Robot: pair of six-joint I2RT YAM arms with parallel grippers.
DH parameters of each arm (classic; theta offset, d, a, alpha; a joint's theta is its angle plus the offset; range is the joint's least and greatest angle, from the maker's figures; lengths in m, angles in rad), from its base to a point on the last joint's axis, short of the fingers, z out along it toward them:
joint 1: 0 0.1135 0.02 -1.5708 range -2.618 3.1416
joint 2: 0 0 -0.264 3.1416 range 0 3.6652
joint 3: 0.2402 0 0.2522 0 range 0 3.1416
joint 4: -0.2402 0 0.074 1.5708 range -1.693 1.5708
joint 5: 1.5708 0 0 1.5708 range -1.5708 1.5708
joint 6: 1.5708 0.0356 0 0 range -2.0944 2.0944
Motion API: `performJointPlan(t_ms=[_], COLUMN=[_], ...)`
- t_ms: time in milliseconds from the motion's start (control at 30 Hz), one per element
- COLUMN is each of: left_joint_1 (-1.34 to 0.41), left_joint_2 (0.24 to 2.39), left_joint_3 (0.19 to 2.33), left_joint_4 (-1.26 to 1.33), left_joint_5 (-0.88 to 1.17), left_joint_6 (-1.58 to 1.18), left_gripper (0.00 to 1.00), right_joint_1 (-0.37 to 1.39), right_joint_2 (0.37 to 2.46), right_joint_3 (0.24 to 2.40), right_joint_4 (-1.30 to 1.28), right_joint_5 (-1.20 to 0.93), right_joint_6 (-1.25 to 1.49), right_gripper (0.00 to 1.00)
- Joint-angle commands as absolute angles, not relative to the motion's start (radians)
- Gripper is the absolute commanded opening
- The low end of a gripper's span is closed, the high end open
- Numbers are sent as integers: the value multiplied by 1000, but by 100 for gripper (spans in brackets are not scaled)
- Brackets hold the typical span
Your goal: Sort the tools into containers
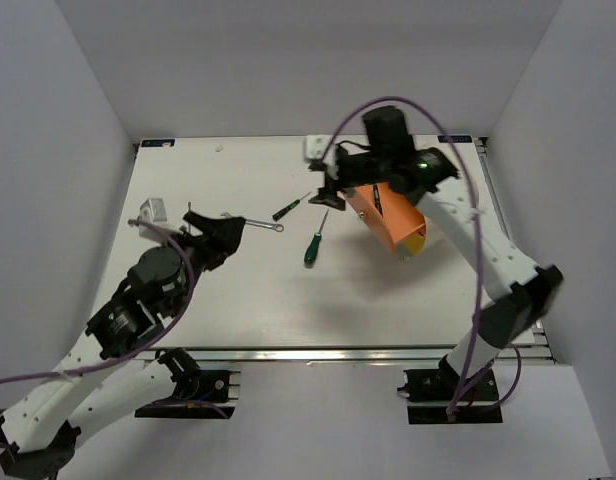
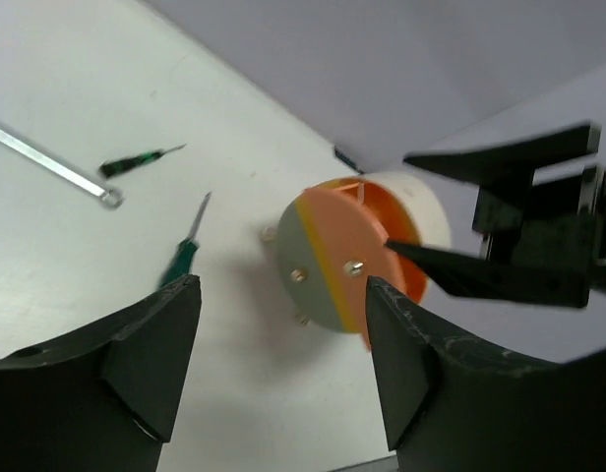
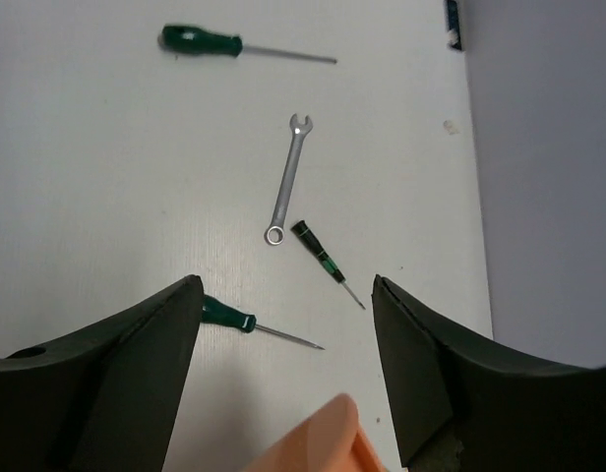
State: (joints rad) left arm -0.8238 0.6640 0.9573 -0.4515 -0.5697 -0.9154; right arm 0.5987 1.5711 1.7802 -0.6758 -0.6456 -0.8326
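Observation:
The container (image 1: 390, 218), a cream drum with an orange and yellow face, lies on its side at the right of the table (image 1: 248, 300). In the left wrist view the container (image 2: 342, 265) shows its round face and knobs. My right gripper (image 1: 328, 190) hangs open and empty just left of it. The silver wrench (image 1: 260, 224) lies right in front of my open, empty left gripper (image 1: 216, 230). A small dark screwdriver (image 1: 286, 209) and a green-handled one (image 1: 314, 246) lie between the grippers. The right wrist view holds the wrench (image 3: 286, 182), three screwdrivers (image 3: 200, 41) (image 3: 318, 253) (image 3: 224, 315) and my right gripper (image 3: 285, 290).
A small white bracket (image 1: 153, 210) sits at my left arm's wrist and another white piece (image 1: 316, 147) at my right arm's wrist. White walls close in the table on three sides. Purple cables loop over both arms.

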Motion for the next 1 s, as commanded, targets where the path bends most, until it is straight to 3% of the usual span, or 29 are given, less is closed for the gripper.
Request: performJointPlan(t_ms=[0, 233, 367, 400, 433, 467, 500, 567, 600, 633, 733, 767, 900, 967], left_joint_1=[-830, -828, -830, -830, -828, -828, -822, -755, -706, -587, -381, -353, -298, -296], left_joint_2=[603, 472, 552, 605, 638, 672, 743, 820, 904, 949, 1127, 1173, 1446, 1625], left_joint_3=[810, 718, 727, 729, 733, 745, 753, 784, 796, 813, 889, 916, 1177, 1279], left_joint_4=[-721, -793, -724, -656, -626, -594, -530, -450, -377, -350, -270, -258, -305, -357], left_joint_5=[-562, -543, -609, -627, -640, -650, -655, -583, -512, -329, -12, 59, 259, 345], left_joint_6=[-1070, -1092, -930, -814, -758, -715, -633, -539, -458, -431, -350, -309, -163, -102], left_gripper=[78, 83, 80, 75, 68, 53, 45, 30, 29, 28, 32, 39, 87, 93], right_joint_1=[695, 798, 798, 792, 784, 778, 758, 729, 707, 698, 634, 611, 390, 301], right_joint_2=[1737, 2054, 2186, 2210, 2209, 2197, 2147, 2073, 1987, 1952, 1856, 1811, 1712, 1674], right_joint_3=[1896, 2138, 2290, 2321, 2338, 2342, 2330, 2292, 2231, 2217, 2224, 2220, 2163, 2112], right_joint_4=[-785, -808, -792, -781, -755, -717, -677, -648, -597, -585, -597, -597, -566, -514], right_joint_5=[-390, -164, -98, -77, -55, -35, -78, -190, -262, -299, -458, -500, -818, -941], right_joint_6=[-905, -980, -910, -860, -782, -609, -556, -464, -389, -371, -321, -307, -224, -155], right_gripper=[76, 79, 70, 63, 24, 3, 0, 0, 0, 30, 69, 72, 74, 73])
